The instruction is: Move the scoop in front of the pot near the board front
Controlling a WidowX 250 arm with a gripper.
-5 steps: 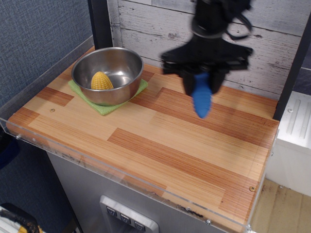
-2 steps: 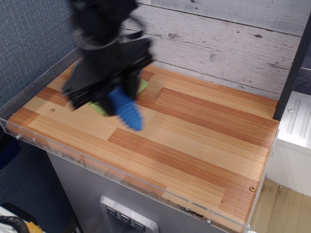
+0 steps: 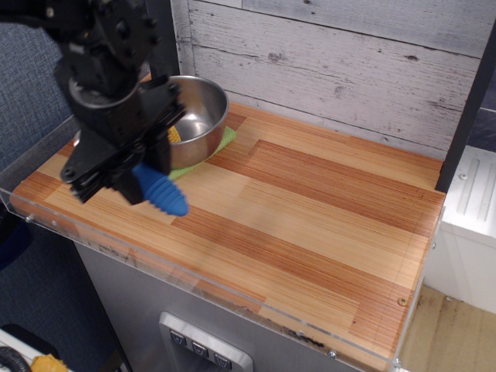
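My black gripper (image 3: 128,174) is shut on the scoop (image 3: 163,194), whose ribbed blue handle sticks out down and to the right just above the wooden board (image 3: 310,225); its metal end peeks out behind the gripper, at the left. The gripper hangs over the board's front left part, in front of the steel pot (image 3: 198,116). The pot sits on a green cloth (image 3: 221,143) at the back left, partly hidden by my arm. A bit of yellow toy corn (image 3: 174,134) shows inside the pot.
Clear acrylic edging (image 3: 232,298) runs along the board's front and right sides. A grey plank wall (image 3: 341,62) stands behind. A white unit (image 3: 469,225) sits to the right.
My gripper has carried the scoop from the board's back right, across past the pot, to the front left, at about the same height above the surface.
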